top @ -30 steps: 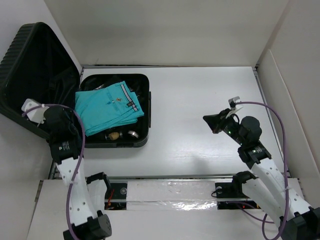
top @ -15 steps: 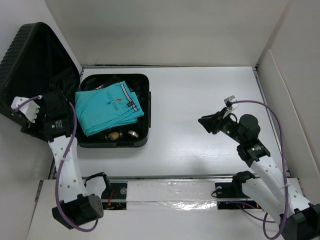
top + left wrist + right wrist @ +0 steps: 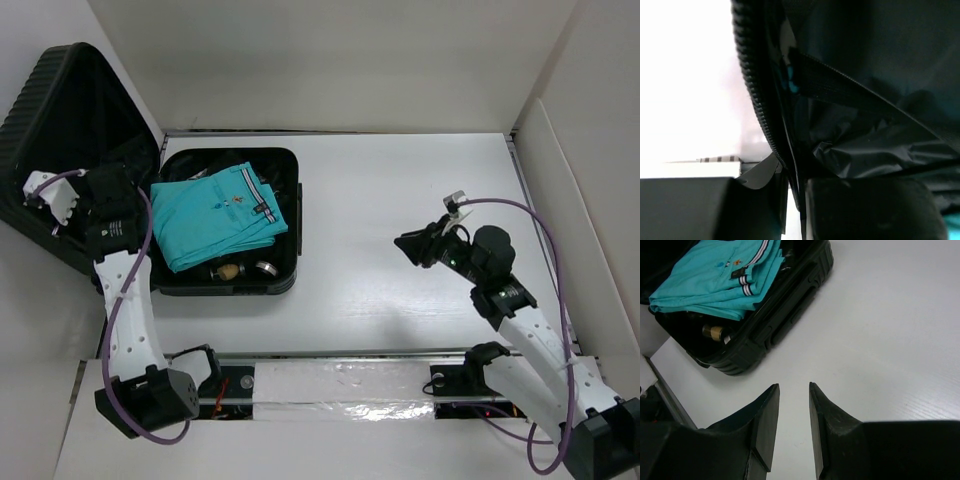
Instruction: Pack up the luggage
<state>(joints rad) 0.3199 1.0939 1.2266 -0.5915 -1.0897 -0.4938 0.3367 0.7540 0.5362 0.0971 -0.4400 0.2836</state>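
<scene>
Quick count: one luggage (image 3: 291, 225), two arms, one folded shirt, and two little loose items.

The luggage sits at the far left of the tabletop (image 3: 400, 180) and is wide open. Its base lies flat, and its ribbed lid (image 3: 60, 110) is tipped up against the left wall. Inside the base there's a single teal shirt (image 3: 215, 215) with striped cuffs. Just below it, on the side nearer the arms, are a small gold-capped thing (image 3: 232, 269) and a round dark thing with a silvery rim (image 3: 266, 267). Can't make out what either one really is.

The left pincer (image 3: 795, 200) is up at the lid. In its wrist view the zipper edge (image 3: 752, 90) runs down between the two dark fingers, with the black lining and one strap (image 3: 840, 87) off to the right. The fingers are clamped on that edge.

The right pincer (image 3: 793, 386) hovers over bare tabletop, well apart from the luggage and pointing toward it. Its two fingers are parted by a narrow gap with nothing in it.
</scene>
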